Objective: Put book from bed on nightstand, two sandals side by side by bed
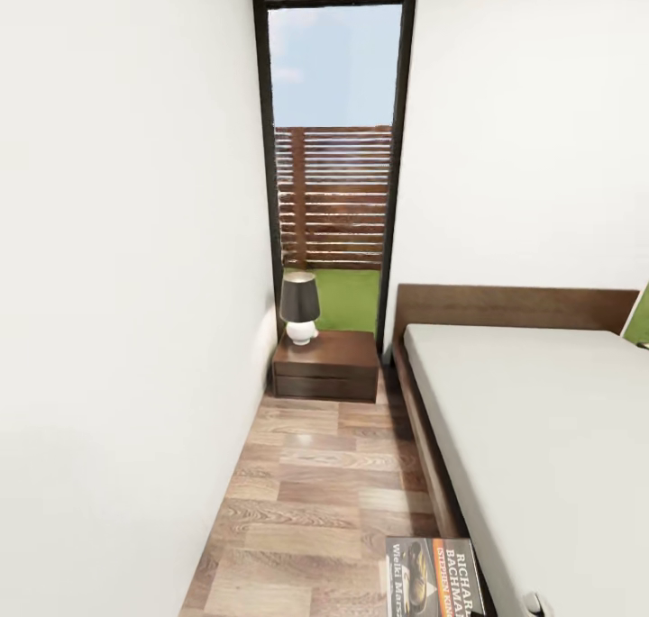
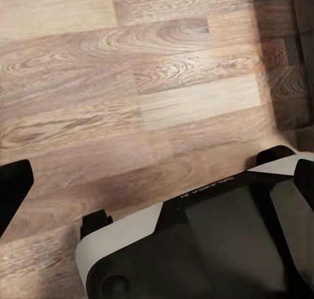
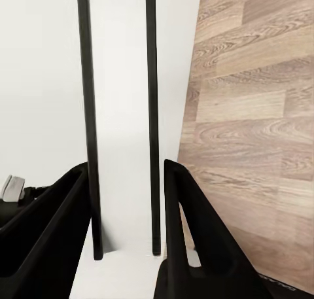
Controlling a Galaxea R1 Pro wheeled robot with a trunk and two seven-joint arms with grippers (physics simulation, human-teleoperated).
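1. The book (image 1: 434, 576) is off the bed (image 1: 541, 419), low in the head view. It looks carried toward the nightstand (image 1: 326, 365), where a lamp (image 1: 300, 307) stands
2. The right tool (image 3: 124, 246) grips the thick book. The left tool is open
3. Sandals are still to do
4. The cover reads "RICHARD BACHMAN"

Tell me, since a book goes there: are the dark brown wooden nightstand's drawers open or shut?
Shut. Both drawer fronts of the dark brown wooden nightstand sit flush, nothing pulled out. A dark-shaded white-based lamp stands upright on top.
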